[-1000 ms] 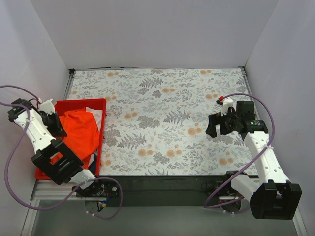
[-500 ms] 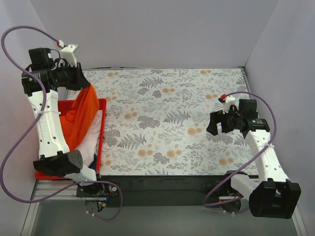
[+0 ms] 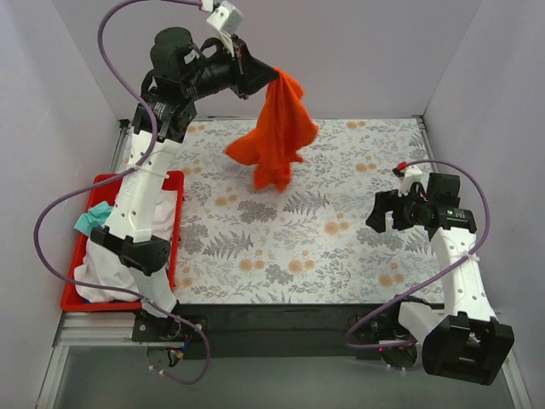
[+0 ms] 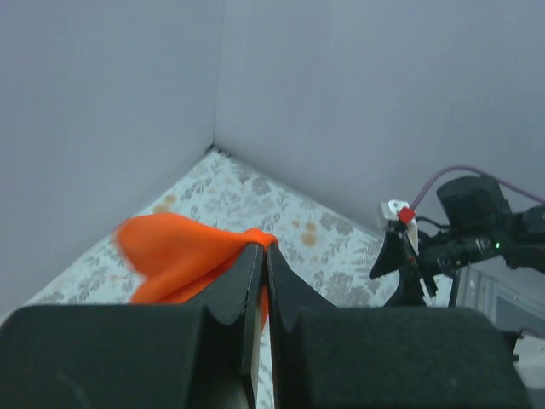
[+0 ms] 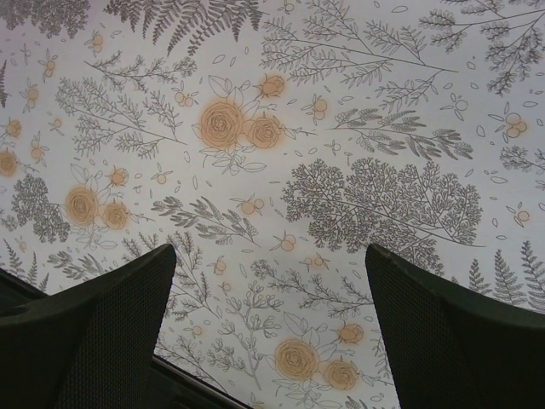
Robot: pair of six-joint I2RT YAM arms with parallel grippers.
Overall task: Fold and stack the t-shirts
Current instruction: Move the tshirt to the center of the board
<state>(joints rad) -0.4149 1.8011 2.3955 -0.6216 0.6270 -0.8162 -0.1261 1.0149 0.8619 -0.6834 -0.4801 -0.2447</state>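
Plain pale grey walls [image 3: 341, 51] enclose a table [image 3: 341, 256] covered in fern-and-flower print, evenly lit.

Left wrist: orange t-shirt [image 4: 179, 251] blurred, lower part hidden behind left fingers [image 4: 230, 290]. Top: left arm [image 3: 140, 196] covers part of red bin [image 3: 177, 230], 9 o'clock on desk [image 3: 341, 256]. Right wrist: right fingers [image 5: 94, 332] cropped by bottom edge.

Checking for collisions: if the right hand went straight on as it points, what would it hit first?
Probably the floral table cover; the open right hand has only that ahead in its wrist view. Depth unclear.
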